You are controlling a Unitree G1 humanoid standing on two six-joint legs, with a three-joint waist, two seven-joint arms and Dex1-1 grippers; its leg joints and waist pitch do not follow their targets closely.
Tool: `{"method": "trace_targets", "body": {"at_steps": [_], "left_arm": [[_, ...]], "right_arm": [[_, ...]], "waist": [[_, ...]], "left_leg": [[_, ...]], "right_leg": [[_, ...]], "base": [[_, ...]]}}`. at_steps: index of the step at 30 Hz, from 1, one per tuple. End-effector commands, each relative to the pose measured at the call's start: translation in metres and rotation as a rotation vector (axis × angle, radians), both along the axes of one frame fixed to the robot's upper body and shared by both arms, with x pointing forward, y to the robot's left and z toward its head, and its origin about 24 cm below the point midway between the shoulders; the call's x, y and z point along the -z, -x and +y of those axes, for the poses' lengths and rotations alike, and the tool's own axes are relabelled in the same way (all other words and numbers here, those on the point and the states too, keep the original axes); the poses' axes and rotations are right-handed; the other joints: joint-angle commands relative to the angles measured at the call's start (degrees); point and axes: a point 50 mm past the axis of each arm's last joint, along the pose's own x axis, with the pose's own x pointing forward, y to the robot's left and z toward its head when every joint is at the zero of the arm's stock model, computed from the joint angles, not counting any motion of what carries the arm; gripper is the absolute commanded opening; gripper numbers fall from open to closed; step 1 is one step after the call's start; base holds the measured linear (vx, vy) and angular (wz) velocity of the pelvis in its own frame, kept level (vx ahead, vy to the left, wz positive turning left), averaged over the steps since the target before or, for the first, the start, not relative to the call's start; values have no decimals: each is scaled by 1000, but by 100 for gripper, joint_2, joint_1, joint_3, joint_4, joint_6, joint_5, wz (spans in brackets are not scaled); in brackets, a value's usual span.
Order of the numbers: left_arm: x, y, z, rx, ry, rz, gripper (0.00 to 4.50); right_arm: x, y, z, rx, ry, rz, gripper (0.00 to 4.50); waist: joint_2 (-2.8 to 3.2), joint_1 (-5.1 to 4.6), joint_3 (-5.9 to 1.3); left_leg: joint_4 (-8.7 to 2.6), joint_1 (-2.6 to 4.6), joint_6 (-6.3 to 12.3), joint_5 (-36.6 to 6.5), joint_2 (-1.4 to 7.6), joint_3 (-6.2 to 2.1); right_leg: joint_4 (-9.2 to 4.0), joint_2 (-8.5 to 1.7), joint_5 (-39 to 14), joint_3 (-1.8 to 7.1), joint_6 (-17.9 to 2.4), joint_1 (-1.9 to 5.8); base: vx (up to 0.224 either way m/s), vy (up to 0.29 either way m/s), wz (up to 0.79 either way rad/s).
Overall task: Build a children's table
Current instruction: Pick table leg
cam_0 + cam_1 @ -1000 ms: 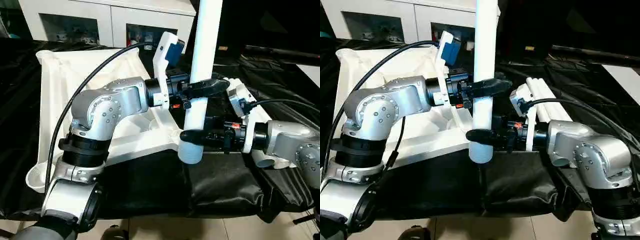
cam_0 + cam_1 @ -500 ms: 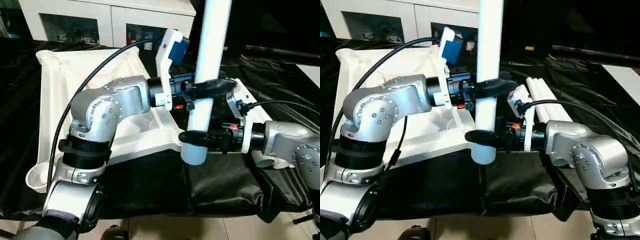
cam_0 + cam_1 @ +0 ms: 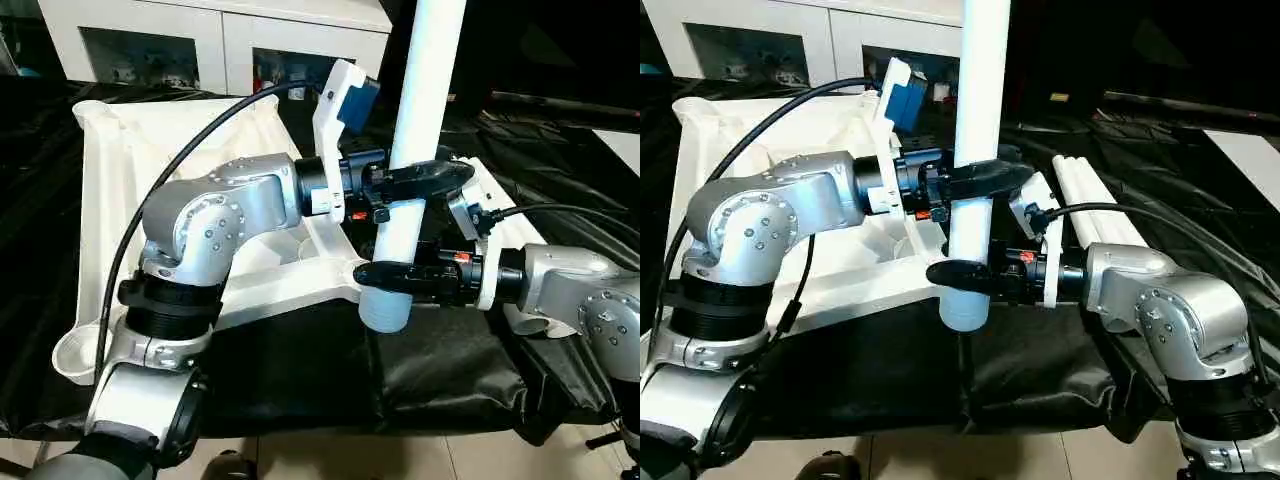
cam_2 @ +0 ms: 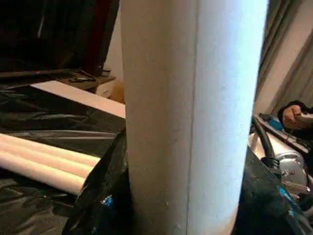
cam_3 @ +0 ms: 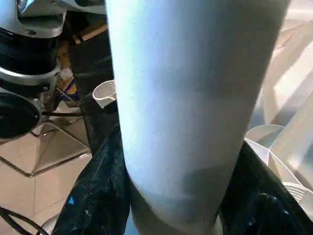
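Black sheeting covers the desk where the upturned tabletop lies legless; my left gripper and right gripper both clamp one upright leg, spare legs far right.

One white tabletop, underside up, on black-draped bench. One white tube leg upright between two grippers: left gripper above, right gripper below. Further legs lying flat on bench; at least two seen side by side, exact count unclear. Two silver robot arms. One white cabinet behind, two glass doors visible.
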Motion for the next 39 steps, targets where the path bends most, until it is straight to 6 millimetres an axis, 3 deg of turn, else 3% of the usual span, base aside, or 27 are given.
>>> {"method": "trace_targets", "body": {"at_steps": [1, 5, 7, 12, 15, 16, 20, 22, 23, 24, 26, 27, 28, 31, 32, 34, 36, 39], "left_arm": [[-4, 2, -3, 15, 31, 4, 266], [-8, -1, -3, -31, 106, -15, 302], [-20, -10, 4, -179, 340, -47, 305], [-25, -16, 16, -292, 574, 61, 305], [-23, -17, 22, -312, 641, 111, 305], [-22, -20, 28, -356, 674, 135, 305], [-20, -27, 42, -429, 709, 153, 305], [-13, -32, 53, -504, 584, 67, 305], [-4, -36, 57, -556, 401, -40, 305], [7, -37, 59, -575, 222, -157, 305], [34, -38, 61, -547, -116, -308, 305], [49, -37, 61, -500, -249, -363, 305], [52, -36, 62, -488, -276, -370, 305], [71, -29, 58, -352, -397, -445, 305], [80, -26, 55, -295, -457, -464, 305], [104, -21, 53, -166, -621, -492, 305], [108, -21, 54, -139, -652, -501, 305], [123, -21, 56, -85, -686, -443, 287]], "right_arm": [[0, -1, -5, 44, -17, -10, 188], [-2, -2, -5, 68, -52, -21, 188], [-5, -5, -7, 117, -87, -44, 188], [-13, -11, -10, 209, -173, -98, 188], [-21, -14, -12, 260, -239, -139, 188], [-25, -15, -14, 292, -268, -164, 188], [-30, -16, -17, 345, -297, -207, 188], [-32, -19, -24, 438, -310, -253, 188], [-31, -23, -29, 499, -293, -281, 188], [-29, -25, -32, 549, -259, -306, 188], [-19, -30, -36, 629, -160, -353, 188], [-10, -35, -39, 687, -115, -349, 188], [-8, -36, -40, 702, -105, -342, 187], [10, -46, -49, 805, -49, -261, 187], [16, -48, -50, 812, -45, -244, 187], [29, -47, -47, 784, -33, -218, 187], [31, -47, -46, 776, -30, -222, 187], [43, -48, -42, 747, 2, -215, 187]], "waist": [[-44, 11, -522], [-52, 20, -524], [-57, 25, -516], [-73, 33, -535], [-66, 25, -537], [-28, 35, -546], [-33, 31, -545], [-15, 39, -546], [-10, 30, -554], [15, 36, -550], [43, 24, -570], [54, -7, -567], [54, -7, -567], [72, -18, -596], [30, -23, -599], [52, -36, -569], [44, -54, -554], [51, -93, -554]], "left_leg": [[-349, 214, -176, -666, 237, -110], [-346, 205, -151, -667, 237, -110], [-348, 193, -149, -729, 251, -115], [-329, 191, -128, -801, 237, -118], [-334, 194, -137, -845, 226, -124], [-336, 205, -177, -864, 237, -132], [-349, 227, -230, -903, 233, -133], [-373, 222, -250, -889, 234, -144], [-374, 228, -270, -904, 231, -142], [-408, 235, -301, -910, 241, -176], [-424, 250, -459, -899, 242, -181], [-436, 281, -572, -926, 245, -158], [-436, 281, -572, -926, 245, -158], [-437, 302, -701, -1149, 240, -132], [-434, 282, -644, -1137, 240, -129], [-444, 252, -607, -1208, 231, -128], [-451, 247, -564, -1331, 231, -130], [-443, 243, -534, -1274, 231, -122]], "right_leg": [[-416, -421, -732, 160, -1181, 184], [-427, -428, -687, 163, -1206, 196], [-445, -440, -677, 164, -1244, 204], [-435, -445, -686, 152, -1282, 207], [-448, -431, -844, 147, -1196, 200], [-438, -427, -839, 145, -1139, 188], [-451, -404, -829, 145, -1004, 174], [-465, -406, -861, 147, -867, 153], [-450, -398, -877, 146, -822, 152], [-499, -395, -1070, 151, -486, 117], [-483, -394, -1206, 152, -235, 104], [-466, -387, -1097, 154, -305, 81], [-466, -387, -1097, 154, -305, 81], [-410, -400, -865, 147, -712, 80], [-423, -404, -765, 148, -778, 89], [-421, -411, -809, 155, -809, 92], [-447, -425, -987, 171, -767, 100], [-431, -419, -875, 165, -939, 100]], "base": [[0, 0, 0], [0, 0, 0], [0, 0, 0], [0, 0, 0], [0, 0, 0], [0, 0, 0], [0, 0, 0], [0, 0, 0], [0, 0, 0], [0, 0, 0], [0, 0, 0], [0, 0, 0], [0, 0, 0], [0, 0, 0], [0, 0, 0], [0, 0, 0], [0, 0, 0], [0, 0, 0]]}}
